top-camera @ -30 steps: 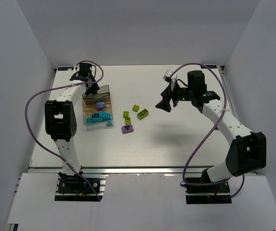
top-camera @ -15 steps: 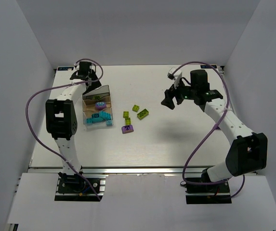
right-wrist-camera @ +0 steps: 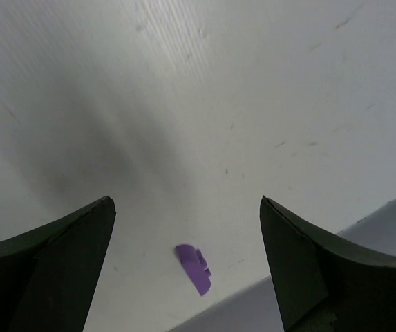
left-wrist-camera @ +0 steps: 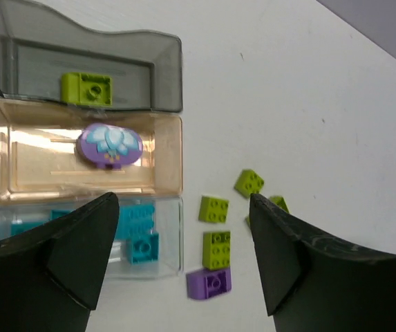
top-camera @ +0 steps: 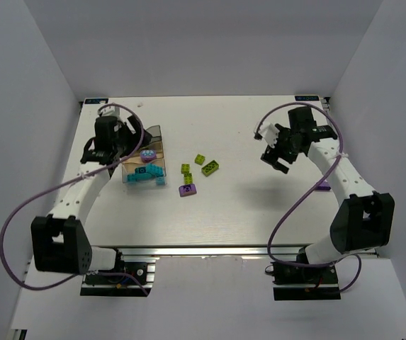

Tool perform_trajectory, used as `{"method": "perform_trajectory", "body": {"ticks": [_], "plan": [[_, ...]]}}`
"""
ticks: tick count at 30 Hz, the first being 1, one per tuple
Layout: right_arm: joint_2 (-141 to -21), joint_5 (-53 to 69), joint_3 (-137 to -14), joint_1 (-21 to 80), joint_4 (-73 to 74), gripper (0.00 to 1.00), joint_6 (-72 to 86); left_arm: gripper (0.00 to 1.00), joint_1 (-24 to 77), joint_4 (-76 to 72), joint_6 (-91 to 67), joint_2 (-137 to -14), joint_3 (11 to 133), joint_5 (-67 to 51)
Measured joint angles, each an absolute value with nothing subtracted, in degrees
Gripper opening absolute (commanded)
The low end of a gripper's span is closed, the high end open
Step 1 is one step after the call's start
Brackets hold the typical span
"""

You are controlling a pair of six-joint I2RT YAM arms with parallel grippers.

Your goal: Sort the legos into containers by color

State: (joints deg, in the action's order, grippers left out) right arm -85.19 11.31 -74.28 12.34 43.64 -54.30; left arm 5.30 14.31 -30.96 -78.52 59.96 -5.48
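Noted left claw (left-wrist-camera: 184,221) and right claw (right-wrist-camera: 184,207) both released, empty; containers (left-wrist-camera: 173,76) upper left of left-wrist frame hold some legos (left-wrist-camera: 86,88), other green and purple bricks (left-wrist-camera: 215,249) loose on desk (left-wrist-camera: 308,104) lower centre.

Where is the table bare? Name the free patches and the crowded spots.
Bare: the wide stretch between the loose legos and the right arm, and the near strip from those legos to the table edge. Crowded: beside the containers, where the loose legos cluster.

Bright, even light from above; soft grey shadows lie on the white surface (top-camera: 252,212). Wrist views stay sharp, but the near fingers (left-wrist-camera: 66,256) are dark and blurry.
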Motion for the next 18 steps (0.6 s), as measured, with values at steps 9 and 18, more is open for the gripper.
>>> {"method": "perform_trajectory", "body": {"ticks": [9, 18], "plan": [[-94.5, -2.2, -73.8, 1.8, 50.9, 0.89, -70.5, 0.98, 6.9, 13.3, -34.2, -65.8, 50.1, -10.2], [-103.2, -8.8, -74.8, -2.9, 50.2, 0.86, -81.8, 0.98, 10.1, 13.5, -36.6, -62.8, 49.2, -10.3]]}}
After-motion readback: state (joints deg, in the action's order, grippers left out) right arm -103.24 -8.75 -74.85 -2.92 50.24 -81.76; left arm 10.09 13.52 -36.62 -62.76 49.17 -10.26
